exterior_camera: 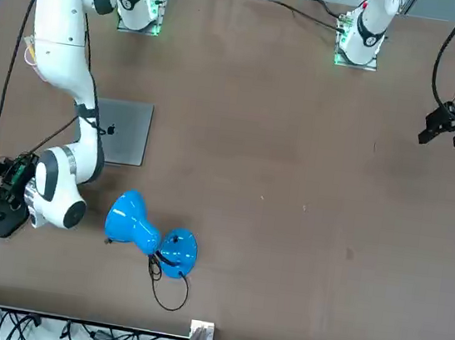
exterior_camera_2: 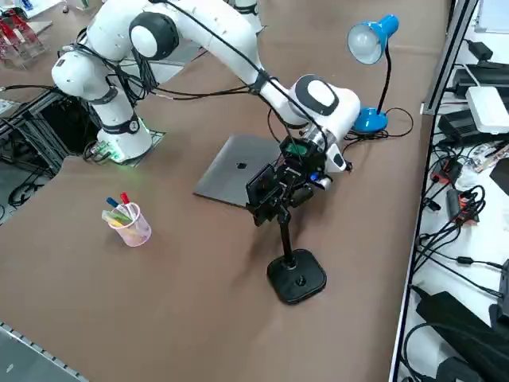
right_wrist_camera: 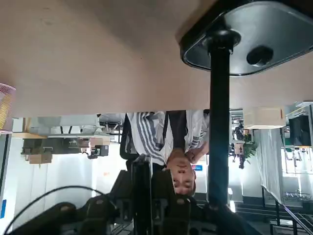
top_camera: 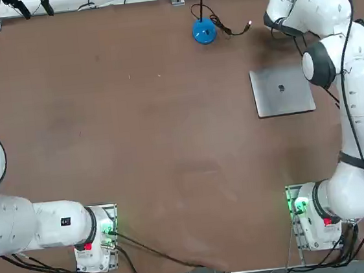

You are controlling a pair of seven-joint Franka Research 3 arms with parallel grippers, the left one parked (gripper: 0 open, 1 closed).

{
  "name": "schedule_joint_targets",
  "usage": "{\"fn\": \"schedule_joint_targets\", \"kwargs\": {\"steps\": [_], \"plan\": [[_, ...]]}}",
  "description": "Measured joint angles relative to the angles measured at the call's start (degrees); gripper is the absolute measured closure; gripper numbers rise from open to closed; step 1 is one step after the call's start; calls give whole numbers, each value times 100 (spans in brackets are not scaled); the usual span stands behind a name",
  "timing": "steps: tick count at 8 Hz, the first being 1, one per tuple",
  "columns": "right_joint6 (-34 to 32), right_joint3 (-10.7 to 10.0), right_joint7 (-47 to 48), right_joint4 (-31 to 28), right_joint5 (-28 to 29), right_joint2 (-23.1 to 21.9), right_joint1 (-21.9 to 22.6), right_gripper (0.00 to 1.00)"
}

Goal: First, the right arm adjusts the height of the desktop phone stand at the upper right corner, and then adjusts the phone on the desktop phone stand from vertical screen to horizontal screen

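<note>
Black desktop phone stand (exterior_camera_2: pixel 296 274): rounded base, thin upright pole.

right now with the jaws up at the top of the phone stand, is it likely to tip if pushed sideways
Probably somewhat. The stand carries no phone on its thin pole, so it looks less top-heavy. Its rounded base is broad and sits flat on the table, which should resist gentle pushes. The right gripper is shut near the top, where a push has most leverage.
</note>
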Motion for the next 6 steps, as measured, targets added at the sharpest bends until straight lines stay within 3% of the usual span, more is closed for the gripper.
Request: {"fn": "schedule_joint_targets", "kwargs": {"steps": [6], "plan": [[119,33,190,186,38,6,-1,83]]}}
